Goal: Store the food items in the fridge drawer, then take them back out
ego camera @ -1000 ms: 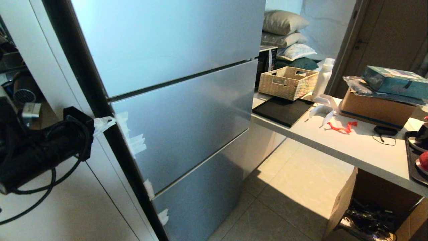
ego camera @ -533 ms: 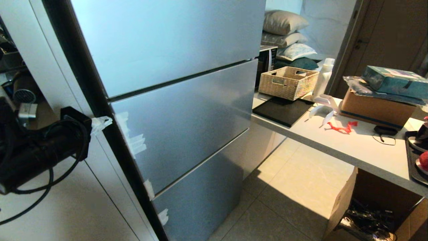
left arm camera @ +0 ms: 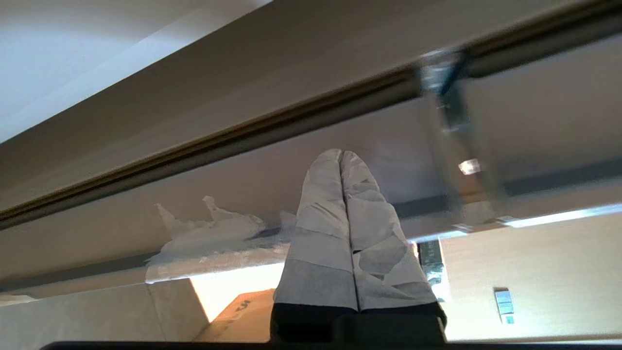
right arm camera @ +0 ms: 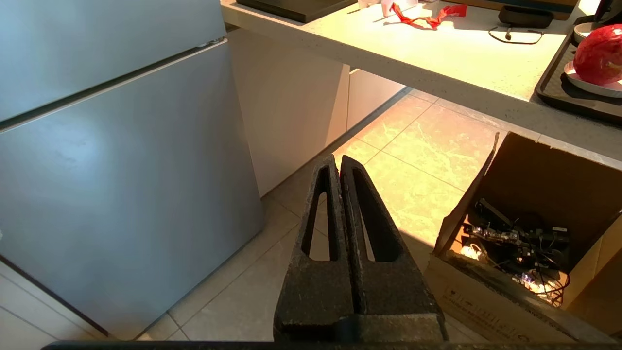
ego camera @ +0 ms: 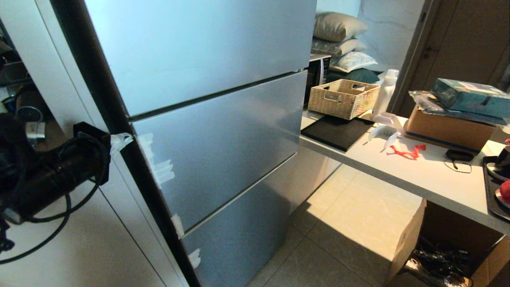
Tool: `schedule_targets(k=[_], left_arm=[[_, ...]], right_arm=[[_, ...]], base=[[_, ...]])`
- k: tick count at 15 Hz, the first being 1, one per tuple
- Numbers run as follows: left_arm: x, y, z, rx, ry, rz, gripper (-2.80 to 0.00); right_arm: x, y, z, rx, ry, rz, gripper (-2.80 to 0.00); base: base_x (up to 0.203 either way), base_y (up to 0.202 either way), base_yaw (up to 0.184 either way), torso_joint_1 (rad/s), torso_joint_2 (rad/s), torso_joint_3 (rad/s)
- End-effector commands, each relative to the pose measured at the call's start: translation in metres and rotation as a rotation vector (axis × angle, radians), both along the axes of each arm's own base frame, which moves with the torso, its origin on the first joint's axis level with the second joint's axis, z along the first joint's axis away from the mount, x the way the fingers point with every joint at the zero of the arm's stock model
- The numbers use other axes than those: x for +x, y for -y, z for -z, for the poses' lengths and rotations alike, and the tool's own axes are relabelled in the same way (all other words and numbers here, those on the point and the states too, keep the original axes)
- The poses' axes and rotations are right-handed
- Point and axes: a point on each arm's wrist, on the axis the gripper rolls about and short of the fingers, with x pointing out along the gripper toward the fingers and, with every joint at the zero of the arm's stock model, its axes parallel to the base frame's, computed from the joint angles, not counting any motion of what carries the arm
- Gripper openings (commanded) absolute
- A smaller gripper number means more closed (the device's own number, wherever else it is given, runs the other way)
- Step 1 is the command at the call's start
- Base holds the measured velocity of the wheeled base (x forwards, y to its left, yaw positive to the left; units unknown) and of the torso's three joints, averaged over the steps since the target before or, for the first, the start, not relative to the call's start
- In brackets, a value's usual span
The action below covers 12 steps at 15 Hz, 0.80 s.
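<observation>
Left gripper at the closed fridge's door edge

The left gripper (ego camera: 119, 141), taped fingers pressed together and holding nothing, sits against the left edge of the middle fridge door (ego camera: 223, 147), whose seam runs across just ahead of it. The fridge drawer is hidden behind closed doors. The right gripper (right arm camera: 340, 163), clamped empty, hangs low over the floor. Only the right wrist view clearly shows a red food item (right arm camera: 600, 53) on a tray on the counter (right arm camera: 437, 58).

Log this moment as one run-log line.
fridge: closed | left gripper: shut, empty, at fridge's left edge | right gripper: shut, empty, over floor | food: on counter tray
</observation>
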Motion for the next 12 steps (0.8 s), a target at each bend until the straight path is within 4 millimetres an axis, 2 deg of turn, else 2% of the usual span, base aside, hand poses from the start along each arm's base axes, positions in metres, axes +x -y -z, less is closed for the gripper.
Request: schedule_targets(k=[1, 12], left_arm=[[0.004, 0.004, 0.006, -0.013, -0.023, 0.018, -2.8], [-0.012, 0.035, 0.012, -0.031, -0.049, 0.149, -2.8]], right_arm=[[0.0, 0.0, 0.0, 0.0, 0.0, 0.0, -2.8], [0.0, 0.0, 0.0, 0.0, 0.0, 0.0, -2.8]], base=[[0.0, 0.0, 0.0, 0.0, 0.0, 0.0], [0.0, 0.0, 0.0, 0.0, 0.0, 0.0]])
